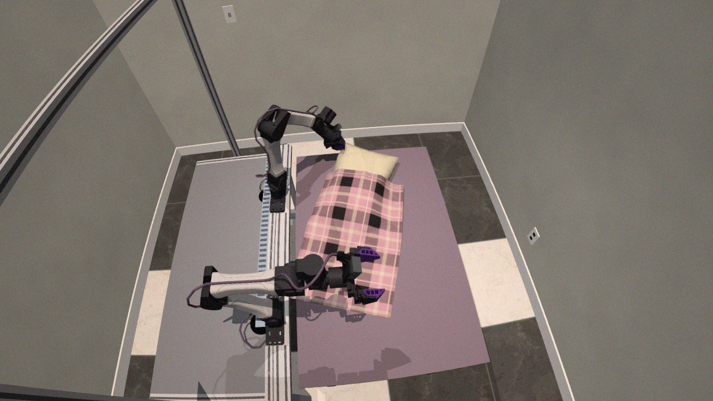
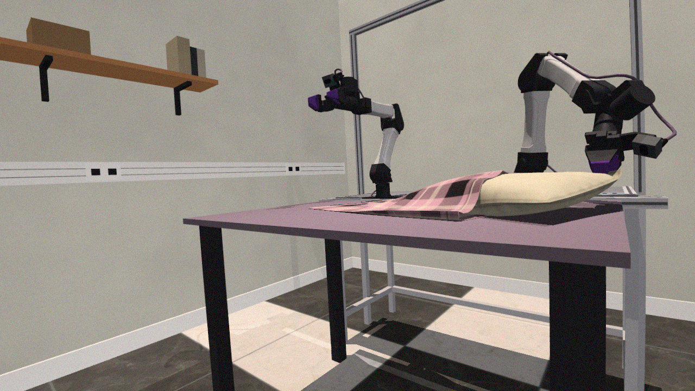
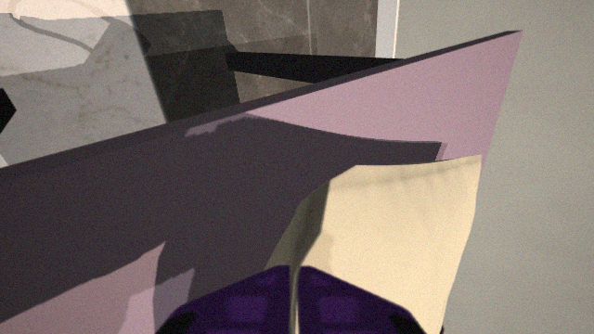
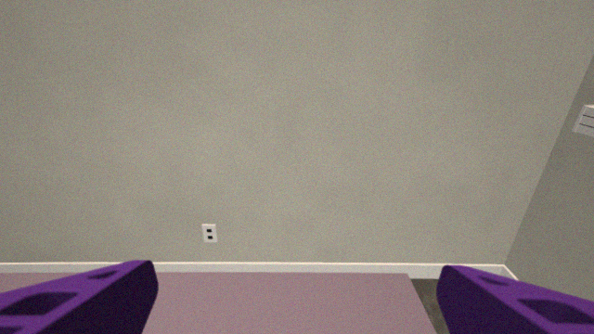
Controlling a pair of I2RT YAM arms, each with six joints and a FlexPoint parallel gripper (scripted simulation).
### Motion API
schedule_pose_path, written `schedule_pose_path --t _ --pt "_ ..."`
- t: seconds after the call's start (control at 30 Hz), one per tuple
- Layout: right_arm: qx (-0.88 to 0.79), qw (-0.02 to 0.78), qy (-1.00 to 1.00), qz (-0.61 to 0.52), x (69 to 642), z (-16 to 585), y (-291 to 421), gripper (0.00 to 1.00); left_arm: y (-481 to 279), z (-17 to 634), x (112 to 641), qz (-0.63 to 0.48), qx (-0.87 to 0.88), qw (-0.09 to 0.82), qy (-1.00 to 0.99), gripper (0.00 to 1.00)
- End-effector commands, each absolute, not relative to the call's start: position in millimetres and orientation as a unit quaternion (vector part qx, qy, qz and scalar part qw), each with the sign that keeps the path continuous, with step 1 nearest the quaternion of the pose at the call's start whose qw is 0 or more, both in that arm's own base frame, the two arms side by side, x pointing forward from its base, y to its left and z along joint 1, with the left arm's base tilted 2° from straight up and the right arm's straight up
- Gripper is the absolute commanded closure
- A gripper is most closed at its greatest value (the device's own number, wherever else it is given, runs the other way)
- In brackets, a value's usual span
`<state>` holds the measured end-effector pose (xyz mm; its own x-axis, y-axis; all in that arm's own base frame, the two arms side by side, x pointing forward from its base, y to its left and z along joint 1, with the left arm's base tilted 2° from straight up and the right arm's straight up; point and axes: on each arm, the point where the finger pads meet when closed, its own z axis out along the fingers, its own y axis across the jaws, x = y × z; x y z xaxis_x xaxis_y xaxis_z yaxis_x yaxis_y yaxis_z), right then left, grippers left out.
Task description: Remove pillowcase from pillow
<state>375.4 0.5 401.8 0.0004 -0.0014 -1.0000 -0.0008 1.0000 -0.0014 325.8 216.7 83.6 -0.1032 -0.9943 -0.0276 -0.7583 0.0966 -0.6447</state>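
1. Pinching a raised corner of the pillow, the left gripper is closed, with only the thin cloth between its fingers. It is near the table's left robot-side corner.
2. The pillow is towards the left end edge of the table. Its cream end is bare, and the gripped corner tilts up above the tabletop.
3. The rest of the pillow goes into the open mouth of the pink plaid pillowcase; how far in it reaches is hidden. The two overlap, so the case is only partly off.
4. The pillowcase lies lengthwise on the table, its mouth towards the left end edge. Its other end sits well apart from the right end edge, one corner of it close to the robot-side edge. Past the pillow, it slopes down and lies flatter.
5. The right gripper is spread wide and holds nothing. It hangs above the tabletop, over the pillowcase's far part, touching neither.
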Motion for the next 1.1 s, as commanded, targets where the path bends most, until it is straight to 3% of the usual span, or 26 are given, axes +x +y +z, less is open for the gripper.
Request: schedule_pose_path --t 0.0,1.07 --pt "-0.002 0.713 0.701 0.007 374.8 411.8 3.4 0.00 234.4 93.5 332.6 -0.245 -0.620 0.253 0.701 1.00" --pt "-0.002 0.713 0.701 0.007 374.8 411.8 3.5 0.00 297.1 95.5 354.6 -0.238 -0.622 0.261 0.699 1.00"
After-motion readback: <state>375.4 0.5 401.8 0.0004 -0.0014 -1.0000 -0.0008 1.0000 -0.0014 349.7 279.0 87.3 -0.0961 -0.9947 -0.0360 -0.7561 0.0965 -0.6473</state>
